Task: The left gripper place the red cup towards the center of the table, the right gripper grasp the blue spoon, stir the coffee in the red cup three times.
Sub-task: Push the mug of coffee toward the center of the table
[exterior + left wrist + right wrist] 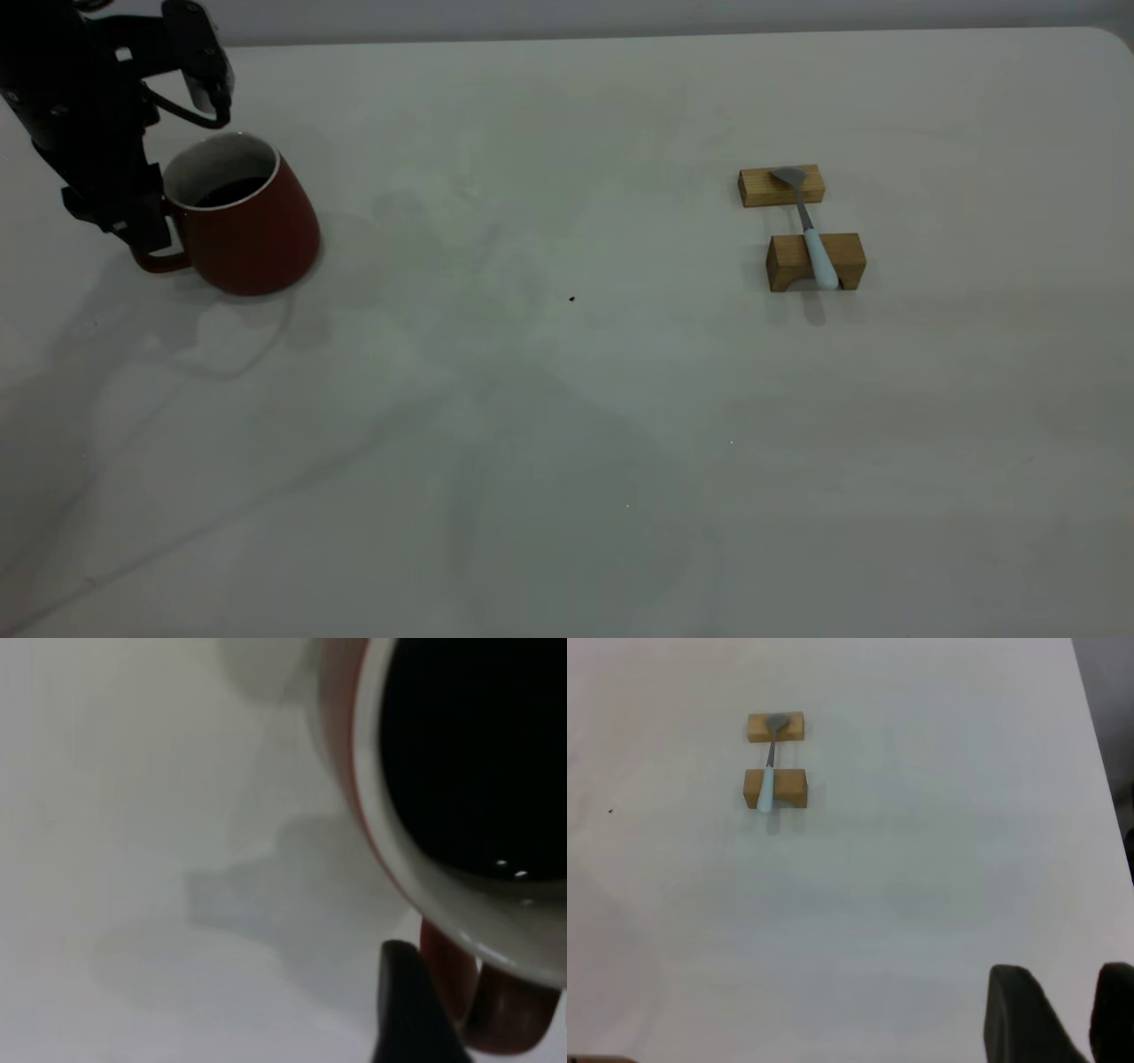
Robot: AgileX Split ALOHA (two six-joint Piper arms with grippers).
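The red cup [252,226] is at the table's [567,425] far left, leaning a little, with dark coffee [232,190] inside. My left gripper [146,235] is closing around its loop handle. In the left wrist view one black finger [407,1010] is beside the handle [509,1019] below the white rim, and the coffee [478,753] fills the cup. The blue spoon [817,252] lies across two wooden blocks at the right. My right gripper [1072,1019] hovers open and well away from the spoon [768,788]; it is outside the exterior view.
Two wooden blocks carry the spoon: the far one [762,186] under its bowl, the arched near one [788,261] under its handle. A tiny dark speck [571,299] lies mid-table. The table's edge [1099,771] runs close beside the right gripper.
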